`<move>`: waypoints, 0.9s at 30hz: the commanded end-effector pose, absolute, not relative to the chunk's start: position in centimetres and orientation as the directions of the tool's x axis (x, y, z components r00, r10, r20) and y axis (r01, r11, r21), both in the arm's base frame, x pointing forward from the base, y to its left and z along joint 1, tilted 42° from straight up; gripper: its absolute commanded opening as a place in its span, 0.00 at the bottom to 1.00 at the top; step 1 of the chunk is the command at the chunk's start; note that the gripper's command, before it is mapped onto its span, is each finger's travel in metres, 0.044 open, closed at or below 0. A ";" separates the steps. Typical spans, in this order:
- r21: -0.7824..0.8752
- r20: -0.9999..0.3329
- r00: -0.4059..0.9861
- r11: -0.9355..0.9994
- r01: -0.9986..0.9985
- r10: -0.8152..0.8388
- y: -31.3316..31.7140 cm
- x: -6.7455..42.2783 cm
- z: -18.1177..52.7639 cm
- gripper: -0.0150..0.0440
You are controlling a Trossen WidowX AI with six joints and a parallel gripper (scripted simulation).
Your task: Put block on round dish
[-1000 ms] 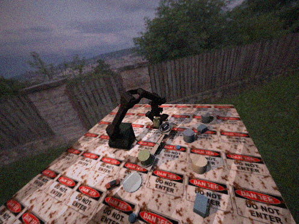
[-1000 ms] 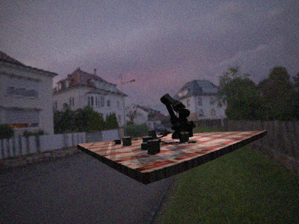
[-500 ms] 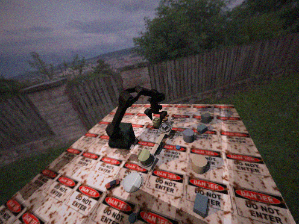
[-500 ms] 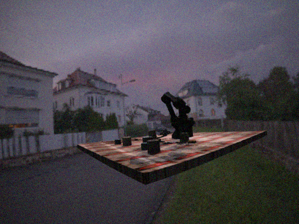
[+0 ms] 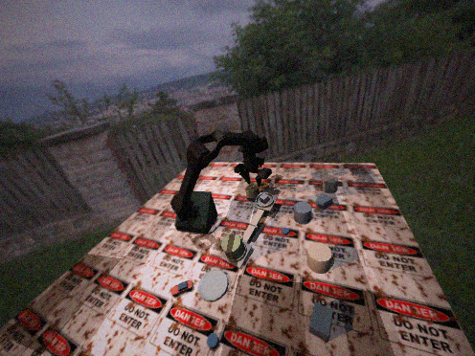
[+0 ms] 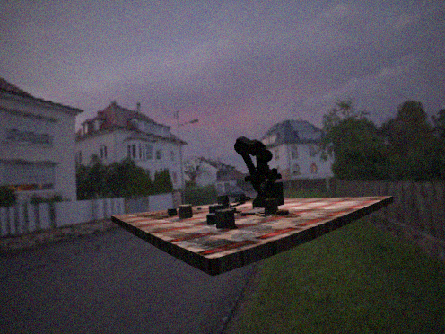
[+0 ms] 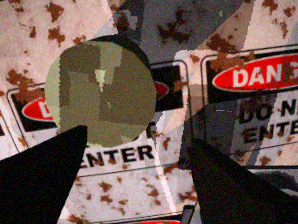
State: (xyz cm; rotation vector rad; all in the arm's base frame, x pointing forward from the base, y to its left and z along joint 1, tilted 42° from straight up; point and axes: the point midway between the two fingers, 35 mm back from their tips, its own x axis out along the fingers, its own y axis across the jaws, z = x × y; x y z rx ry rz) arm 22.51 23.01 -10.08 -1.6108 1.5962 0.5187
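A small balance [image 5: 254, 226] lies on the table in front of the arm. An olive camouflage cup [image 5: 233, 245] stands on its near end. On its far end a small grey block [image 5: 263, 197] sits uncovered on a pale round pad. The other olive cup [image 5: 252, 190] [image 7: 100, 92] stands on the table just beyond that end. My gripper [image 5: 257, 182] [image 7: 140, 140] is open and empty, above and just short of this cup, with nothing between its dark fingers. The round pale blue-grey dish [image 5: 213, 284] lies flat near the front, past the near cup.
To the right stand a grey cylinder [image 5: 303, 211], a tan cylinder [image 5: 320, 258], a blue-grey box [image 5: 324, 200] and a dark cylinder [image 5: 329, 185]. A blue-grey block [image 5: 322, 321], a small red piece [image 5: 182, 287] and a small blue disc [image 5: 213, 340] lie nearer the front. The arm's base [image 5: 193, 212] stands left of the balance.
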 end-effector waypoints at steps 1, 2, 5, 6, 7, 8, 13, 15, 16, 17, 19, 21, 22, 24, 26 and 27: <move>-0.299 -0.767 0.134 0.165 -0.940 -0.627 22.7 25.2 -7.3 0.69; -0.315 -0.767 0.135 0.186 -0.931 -0.627 22.4 26.1 -6.3 0.69; -0.357 -0.761 0.131 0.241 -0.903 -0.636 20.9 28.5 -3.1 0.69; -0.366 -0.756 0.127 0.254 -0.895 -0.642 20.4 29.0 -2.3 0.69; -0.373 -0.752 0.124 0.264 -0.889 -0.647 20.0 29.4 -1.6 0.69; -0.379 -0.750 0.122 0.271 -0.885 -0.650 19.8 29.7 -1.1 0.69; -0.383 -0.748 0.120 0.276 -0.882 -0.653 19.4 29.9 -0.8 0.69; -0.383 -0.747 0.120 0.276 -0.881 -0.653 18.8 30.0 -1.5 0.69; -0.383 -0.747 0.120 0.276 -0.881 -0.654 18.6 30.0 -1.7 0.69; -0.383 -0.747 0.120 0.276 -0.881 -0.654 18.5 30.0 -1.8 0.69; -0.383 -0.747 0.120 0.276 -0.881 -0.654 18.5 30.0 -1.9 0.69; -0.383 -0.747 0.120 0.276 -0.881 -0.654 18.4 30.1 -2.0 0.69; -0.383 -0.747 0.120 0.276 -0.881 -0.654 18.3 30.1 -2.1 0.69; -0.383 -0.747 0.120 0.276 -0.881 -0.654 18.1 30.2 -2.4 0.69; -0.383 -0.747 0.120 0.276 -0.881 -0.654 17.9 30.2 -2.6 0.69; -0.383 -0.747 0.120 0.276 -0.881 -0.654 17.8 30.2 -2.8 0.69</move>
